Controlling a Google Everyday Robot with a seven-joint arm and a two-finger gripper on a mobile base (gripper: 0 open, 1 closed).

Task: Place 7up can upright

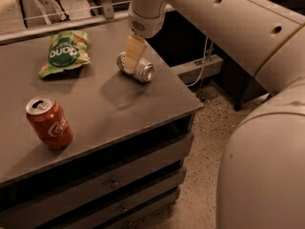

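Two cans on the worktop [119, 111]: the 7up can [144, 72] lies on its side near the right edge, toward the far corner, with the gripper [133, 54] right over it, wide or narrow I cannot tell. Thin, slick metal, likely light and rolls easily, so grasp across its round body. The red cola can [49, 123] stands front-left; whether either can is full, I can't tell.
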